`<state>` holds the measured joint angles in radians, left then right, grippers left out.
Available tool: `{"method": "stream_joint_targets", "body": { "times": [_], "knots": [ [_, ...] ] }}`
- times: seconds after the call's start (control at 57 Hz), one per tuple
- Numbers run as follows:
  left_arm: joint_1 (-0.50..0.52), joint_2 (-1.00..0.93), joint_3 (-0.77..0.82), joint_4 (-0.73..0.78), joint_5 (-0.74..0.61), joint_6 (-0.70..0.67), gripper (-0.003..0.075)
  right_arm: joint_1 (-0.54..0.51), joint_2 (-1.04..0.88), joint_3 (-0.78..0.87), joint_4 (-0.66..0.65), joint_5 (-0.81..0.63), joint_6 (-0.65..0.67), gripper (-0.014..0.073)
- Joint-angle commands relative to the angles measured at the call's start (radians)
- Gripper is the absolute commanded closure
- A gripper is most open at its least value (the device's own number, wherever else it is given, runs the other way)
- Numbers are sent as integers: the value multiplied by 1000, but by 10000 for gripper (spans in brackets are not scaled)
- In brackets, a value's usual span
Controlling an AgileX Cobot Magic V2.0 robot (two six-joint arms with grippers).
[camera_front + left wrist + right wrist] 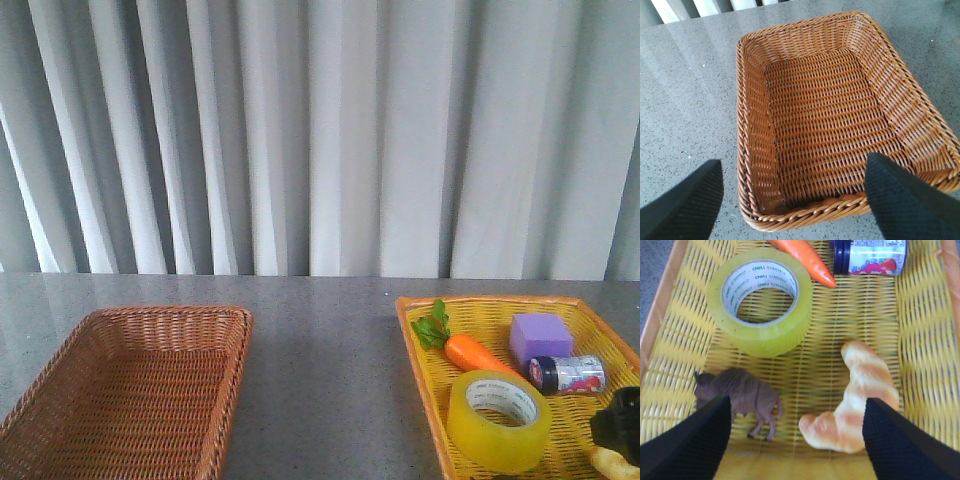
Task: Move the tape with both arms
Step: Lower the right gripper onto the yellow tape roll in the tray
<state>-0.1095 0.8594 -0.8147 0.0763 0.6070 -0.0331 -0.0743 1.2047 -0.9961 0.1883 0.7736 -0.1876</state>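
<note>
The tape [498, 420] is a wide yellow translucent roll with a white printed core. It lies flat in the yellow tray [430, 352] at the front right, next to the carrot [478, 355]. In the right wrist view the tape [760, 302] lies beyond my open right gripper [795, 435], which hovers over the tray's near end with nothing between its fingers. Only a black part of the right arm [620, 425] shows in the front view. My left gripper [792, 195] is open and empty above the near rim of the brown wicker basket [805, 215].
The brown basket [60, 370] sits at the front left with nothing in it. The tray also holds a purple block [540, 340], a small jar [568, 374], a croissant [855, 400] and a brown toy animal [740, 395]. Grey tabletop [320, 360] lies between basket and tray.
</note>
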Motion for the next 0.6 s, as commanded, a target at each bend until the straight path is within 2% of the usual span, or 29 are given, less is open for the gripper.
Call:
{"method": "stream_joint_targets", "body": {
  "times": [0.0,0.14,0.351,0.579],
  "knots": [
    [-3,-4,-36,-6,-63,-9,169,1,80,-113,11,-1,-14,68],
    [-3,-4,-36,-6,-63,-9,169,37,211,-227,-51,38,20,68],
    [-3,-4,-36,-6,-63,-9,169,123,394,-382,-231,90,188,68],
    [-3,-4,-36,-4,-63,-9,169,126,558,-536,-251,176,239,74]
  ]
}}
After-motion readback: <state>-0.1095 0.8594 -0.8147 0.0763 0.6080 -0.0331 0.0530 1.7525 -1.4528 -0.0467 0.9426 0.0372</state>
